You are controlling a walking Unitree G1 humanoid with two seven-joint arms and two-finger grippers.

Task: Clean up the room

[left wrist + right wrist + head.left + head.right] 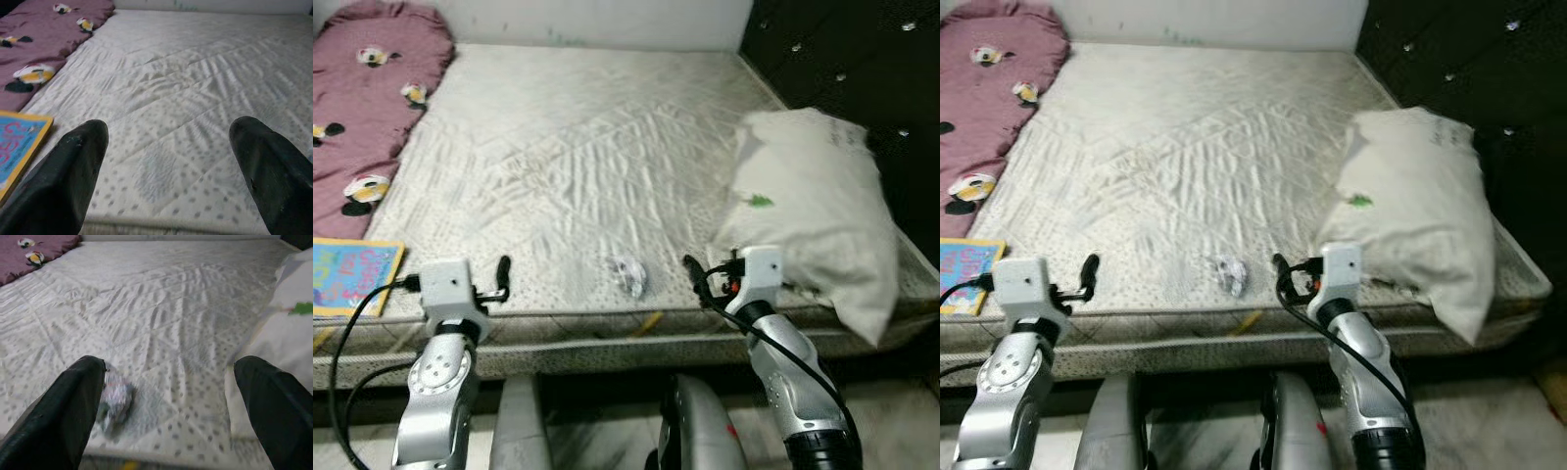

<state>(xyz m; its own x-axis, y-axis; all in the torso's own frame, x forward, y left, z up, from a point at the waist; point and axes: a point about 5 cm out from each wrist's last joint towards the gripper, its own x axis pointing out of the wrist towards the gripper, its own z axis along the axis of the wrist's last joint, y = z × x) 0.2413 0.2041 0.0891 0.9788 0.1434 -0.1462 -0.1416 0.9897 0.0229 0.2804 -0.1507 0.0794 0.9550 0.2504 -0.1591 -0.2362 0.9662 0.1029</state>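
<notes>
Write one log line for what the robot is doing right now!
scene: bare mattress | trash: crumpled wrapper near front edge | left claw: open, empty | right claw: open, beside wrapper | pillow: at right

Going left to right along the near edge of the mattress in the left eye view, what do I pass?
Book → left gripper → crumpled wrapper → right gripper → white pillow.
</notes>
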